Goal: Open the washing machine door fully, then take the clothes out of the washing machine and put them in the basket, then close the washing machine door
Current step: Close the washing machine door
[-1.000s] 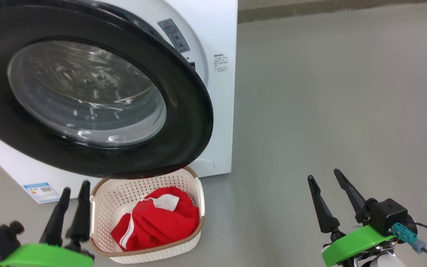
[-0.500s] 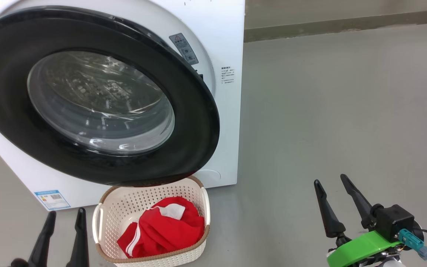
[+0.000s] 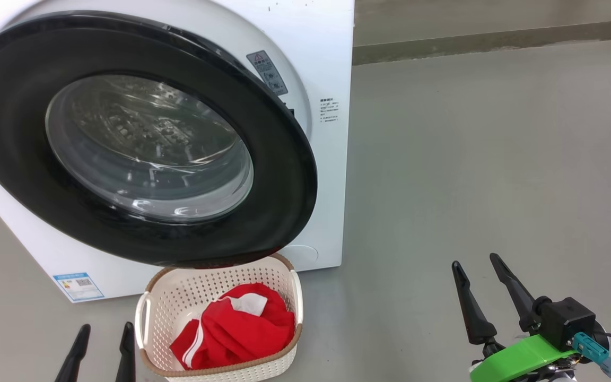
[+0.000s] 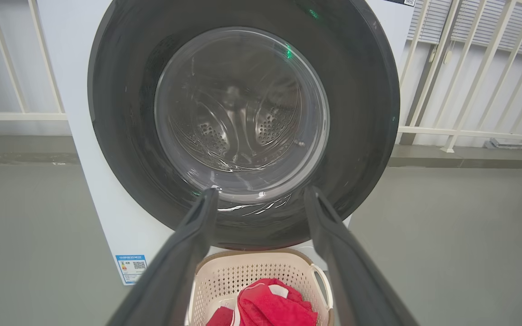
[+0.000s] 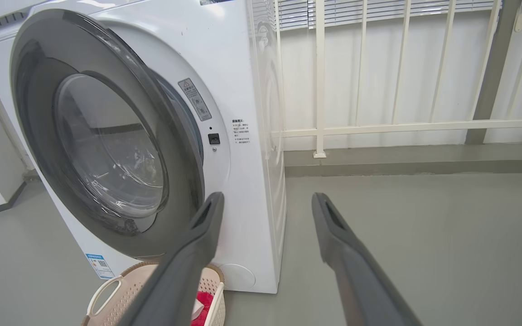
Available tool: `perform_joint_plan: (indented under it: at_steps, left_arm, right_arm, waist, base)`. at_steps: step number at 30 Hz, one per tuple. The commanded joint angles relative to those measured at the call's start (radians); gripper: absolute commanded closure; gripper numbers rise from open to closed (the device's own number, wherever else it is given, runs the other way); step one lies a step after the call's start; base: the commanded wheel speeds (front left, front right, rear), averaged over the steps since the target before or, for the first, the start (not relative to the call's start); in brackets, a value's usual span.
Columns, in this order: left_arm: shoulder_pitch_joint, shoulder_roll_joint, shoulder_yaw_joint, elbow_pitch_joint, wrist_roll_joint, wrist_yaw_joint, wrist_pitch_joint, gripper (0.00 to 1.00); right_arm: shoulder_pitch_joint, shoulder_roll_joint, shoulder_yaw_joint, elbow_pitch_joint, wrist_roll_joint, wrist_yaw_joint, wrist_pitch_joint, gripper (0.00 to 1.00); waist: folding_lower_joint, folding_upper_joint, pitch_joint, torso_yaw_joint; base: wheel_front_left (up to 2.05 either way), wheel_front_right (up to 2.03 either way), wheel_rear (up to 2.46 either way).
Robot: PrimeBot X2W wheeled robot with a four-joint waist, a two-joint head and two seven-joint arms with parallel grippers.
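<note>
Soft even light, glare streaks on the washing machine door (image 3: 141, 138), wide-angle bending at wrist-view edges

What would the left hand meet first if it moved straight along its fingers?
Probably the washing machine door, around its lower rim; the basket sits below that line. Depth is unclear.

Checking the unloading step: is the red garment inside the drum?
No, the clothes lie in the basket, which stands in front of the machine, below the washing machine door.
</note>
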Motion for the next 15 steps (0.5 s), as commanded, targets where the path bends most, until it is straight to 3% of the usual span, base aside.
perform_joint_plan:
  at_steps: [1, 15]
  left_arm:
    - [-0.025, 0.011, 0.028, -0.018, 0.007, -0.005, -0.012, 0.0]
    - [-0.028, 0.018, 0.016, 0.004, 0.001, -0.005, -0.012, 0.0]
  right_arm:
    - [-0.016, -0.002, 0.021, -0.024, -0.007, 0.006, -0.006, 0.0]
    - [-0.014, -0.002, 0.028, -0.018, -0.001, 0.006, -0.006, 0.0]
  waist:
    - [0.0, 0.0, 0.001, 0.001]
    - [0.0, 0.0, -0.001, 0.004]
  base:
    - [0.0, 0.0, 0.0]
    - [0.0, 0.0, 0.0]
